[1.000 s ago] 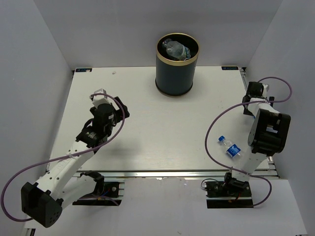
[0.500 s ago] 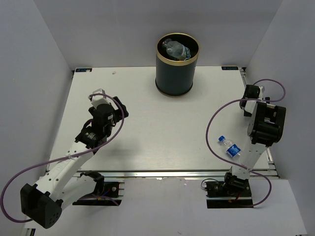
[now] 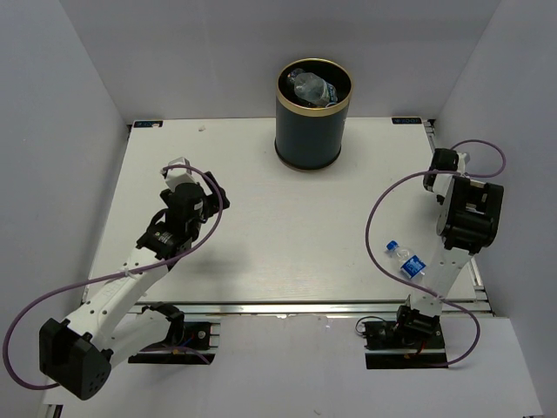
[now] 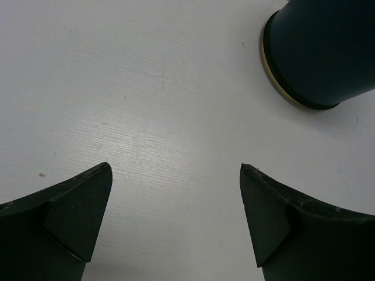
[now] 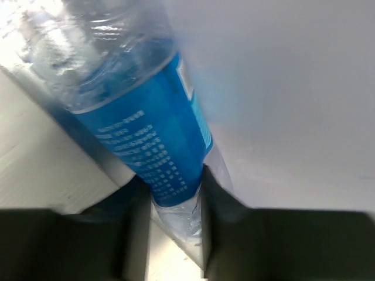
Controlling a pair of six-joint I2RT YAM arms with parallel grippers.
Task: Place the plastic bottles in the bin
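White surface (image 3: 287, 235) under grey walls (image 3: 218, 52): from above, the bin (image 3: 309, 135) stands far-centre holding bottles (image 3: 310, 87), a loose bottle (image 3: 407, 261) lying beside the right arm (image 3: 468, 222). Left wrist: left gripper (image 4: 176, 205) spread wide, empty, near the bin's foot. Right wrist: right gripper (image 5: 174, 196) clamped on a blue-labelled bottle (image 5: 146, 129) at the surface's edge. Grasp seems made; next it needs lifting clear and carrying over the bin's rim.

bin (image 3: 313, 131) upright, far edge | clear bottles (image 3: 311, 88) inside | loose bottle (image 3: 409, 264) lying flat (blue cap) | held bottle (image 5: 149, 129) blue-labelled, between jaws
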